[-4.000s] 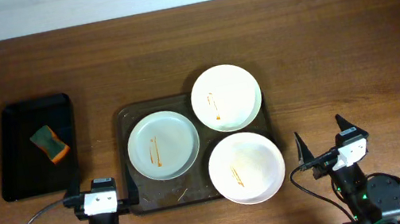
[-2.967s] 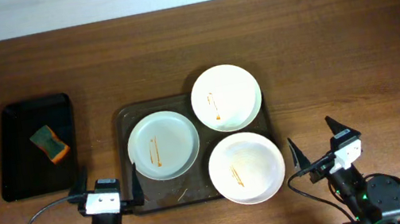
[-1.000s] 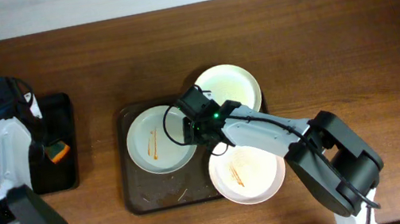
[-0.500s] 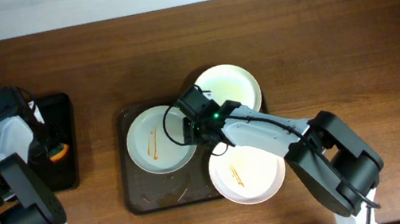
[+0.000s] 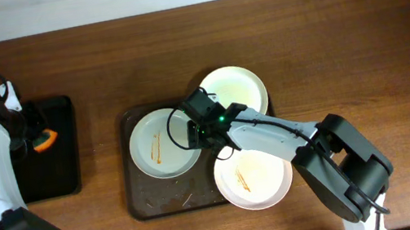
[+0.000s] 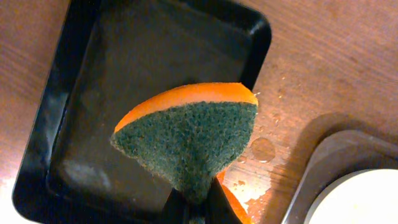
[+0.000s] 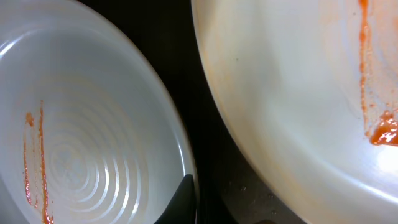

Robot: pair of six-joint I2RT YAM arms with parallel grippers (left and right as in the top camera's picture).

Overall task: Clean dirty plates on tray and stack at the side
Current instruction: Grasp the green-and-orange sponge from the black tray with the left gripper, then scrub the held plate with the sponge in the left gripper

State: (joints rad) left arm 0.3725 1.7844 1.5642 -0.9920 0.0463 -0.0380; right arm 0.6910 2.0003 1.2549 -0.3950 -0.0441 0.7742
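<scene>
Three white plates lie on the dark brown tray (image 5: 139,201). The left plate (image 5: 156,147) carries orange streaks, and so do the far plate (image 5: 235,94) and the near plate (image 5: 254,175). My right gripper (image 5: 196,135) is shut on the left plate's right rim; in the right wrist view one dark finger (image 7: 182,200) lies inside that rim of the left plate (image 7: 81,137), with a second streaked plate (image 7: 298,93) beside it. My left gripper (image 5: 36,140) is shut on a green-and-orange sponge (image 6: 193,134), held above the small black tray (image 6: 155,50).
The small black tray (image 5: 60,167) sits at the table's left, about a hand's width from the brown tray. Water drops and a wet patch (image 6: 264,149) mark the wood between the two trays. The brown tray's corner (image 6: 329,155) shows at lower right in the left wrist view.
My left gripper has shut on the sponge and lifted it off the black tray, the arm swinging back and left. The right arm has come down and shut its gripper on the left plate's rim; the plates still lie on the tray.
</scene>
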